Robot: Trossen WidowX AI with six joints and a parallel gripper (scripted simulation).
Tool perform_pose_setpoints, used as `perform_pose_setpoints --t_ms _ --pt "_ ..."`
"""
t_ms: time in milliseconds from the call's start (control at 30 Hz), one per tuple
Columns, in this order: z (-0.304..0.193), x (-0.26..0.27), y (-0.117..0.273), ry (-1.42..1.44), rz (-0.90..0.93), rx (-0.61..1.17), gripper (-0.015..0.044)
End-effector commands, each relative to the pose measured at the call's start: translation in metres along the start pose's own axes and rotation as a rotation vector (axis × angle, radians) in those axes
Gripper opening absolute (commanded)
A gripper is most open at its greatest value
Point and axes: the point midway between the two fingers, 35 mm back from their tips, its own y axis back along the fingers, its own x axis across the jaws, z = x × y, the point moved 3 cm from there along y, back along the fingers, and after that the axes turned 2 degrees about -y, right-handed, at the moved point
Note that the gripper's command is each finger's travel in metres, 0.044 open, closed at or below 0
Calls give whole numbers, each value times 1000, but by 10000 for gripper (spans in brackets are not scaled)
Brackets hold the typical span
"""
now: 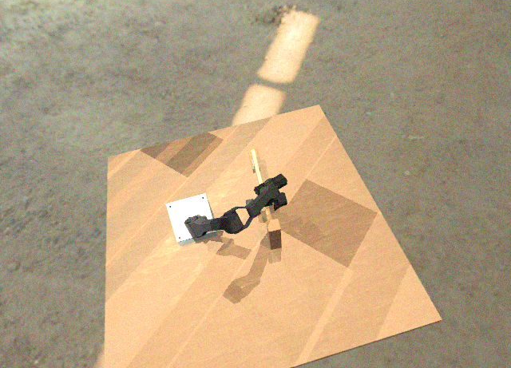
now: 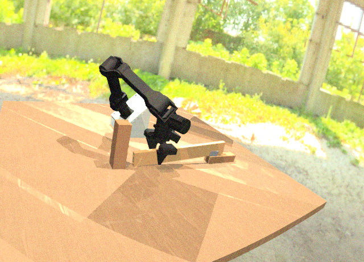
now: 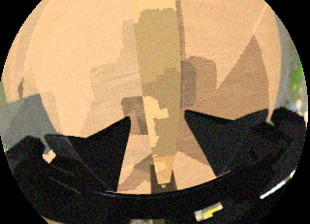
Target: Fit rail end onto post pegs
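Note:
The long wooden rail [image 1: 256, 164] [image 2: 191, 152] [image 3: 157, 45] slopes: its far end sits in the bracket [image 2: 214, 153] on the low footboard block [image 2: 226, 158], and its near end is down on the table. The short upright post [image 1: 275, 237] [image 2: 119, 144] stands just beyond that near end, with a small gap in the exterior view. The pegs and holes cannot be made out clearly. My gripper [image 2: 155, 156] [image 3: 157, 116] is open and low over the rail, nearer its post end. One finger is on each side of the rail, with space beside each fingertip in the wrist view.
The arm's white and grey base box [image 1: 185, 207] [image 2: 141, 124] [image 3: 24, 114] stands to one side of the rail. The wooden table top [image 1: 330, 306] [image 2: 249, 212] carries everything, with dark shadow patches across it.

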Motion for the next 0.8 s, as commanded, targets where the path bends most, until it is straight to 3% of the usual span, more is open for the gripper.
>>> perform_pose_setpoints --t_ms 0,233,467,767 --pt "-1 0 -2 3 2 4 230" --pt "-1 0 -2 3 2 4 46" --pt "-1 0 -2 3 2 4 0" --pt "-1 0 -2 3 2 4 0"
